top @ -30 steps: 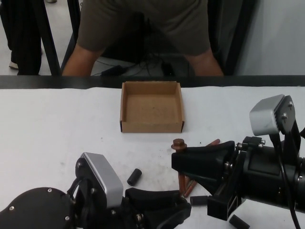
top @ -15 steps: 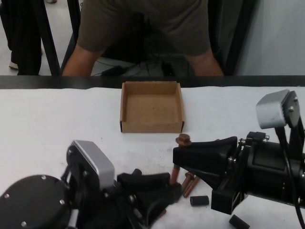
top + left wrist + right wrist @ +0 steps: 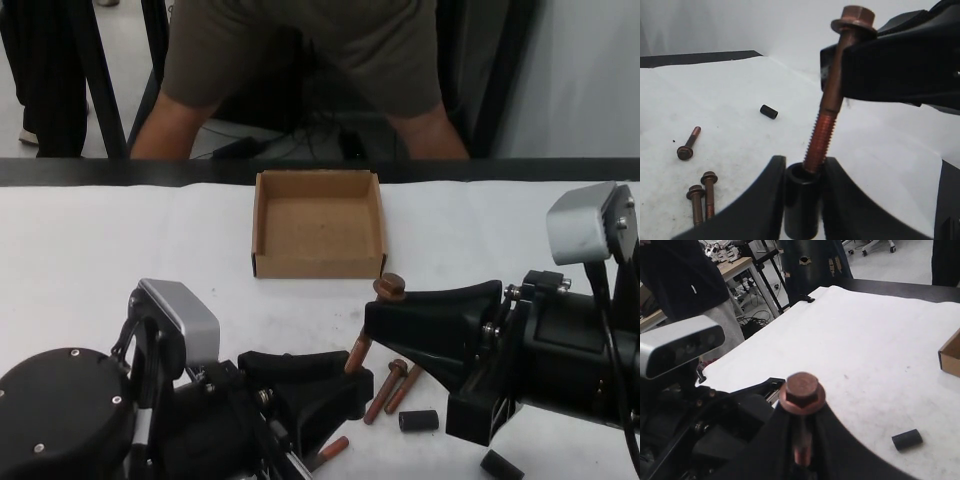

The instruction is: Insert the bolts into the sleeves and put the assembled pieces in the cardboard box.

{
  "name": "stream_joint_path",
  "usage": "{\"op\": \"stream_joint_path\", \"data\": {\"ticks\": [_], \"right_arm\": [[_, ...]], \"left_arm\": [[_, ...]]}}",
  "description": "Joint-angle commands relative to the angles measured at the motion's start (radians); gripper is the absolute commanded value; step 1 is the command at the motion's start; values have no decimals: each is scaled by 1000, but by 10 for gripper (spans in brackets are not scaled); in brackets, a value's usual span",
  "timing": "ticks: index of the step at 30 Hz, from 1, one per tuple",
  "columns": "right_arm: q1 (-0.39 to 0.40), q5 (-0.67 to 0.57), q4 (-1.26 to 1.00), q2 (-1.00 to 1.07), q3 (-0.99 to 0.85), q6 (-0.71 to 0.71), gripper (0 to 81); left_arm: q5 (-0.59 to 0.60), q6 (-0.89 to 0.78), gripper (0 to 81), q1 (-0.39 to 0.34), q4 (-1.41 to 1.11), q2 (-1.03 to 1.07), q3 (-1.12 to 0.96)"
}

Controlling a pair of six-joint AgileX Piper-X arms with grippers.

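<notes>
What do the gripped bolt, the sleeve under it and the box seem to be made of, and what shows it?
Bolt: probably metal with a copper-coloured finish, judging by its dull reddish sheen, cut threads and hexagonal flanged head.
Sleeve: a smooth, matte black tube; it could be coated metal or plastic.
Cardboard box: plain brown cardboard with a matte, fibrous-looking surface.

The tip of the bolt seems hidden inside the sleeve (whose flanks the left gripper covers).

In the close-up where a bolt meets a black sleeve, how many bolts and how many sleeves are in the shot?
Bolts: 4 (one gripped, three lying loose)
Sleeves: 2 (one gripped, one lying loose)
Total: 6
</notes>
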Motion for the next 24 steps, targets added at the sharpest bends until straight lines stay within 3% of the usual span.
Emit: {"op": "stream_joint_path", "data": {"ticks": [1, 24], "right_arm": [[1, -29, 12, -8, -6, -14, 2], [1, -29, 270, -8, -68, -132, 2]], "left_arm": [[2, -1, 8, 5, -42, 1, -19], [77, 110, 8, 5, 49, 1, -19]]}}
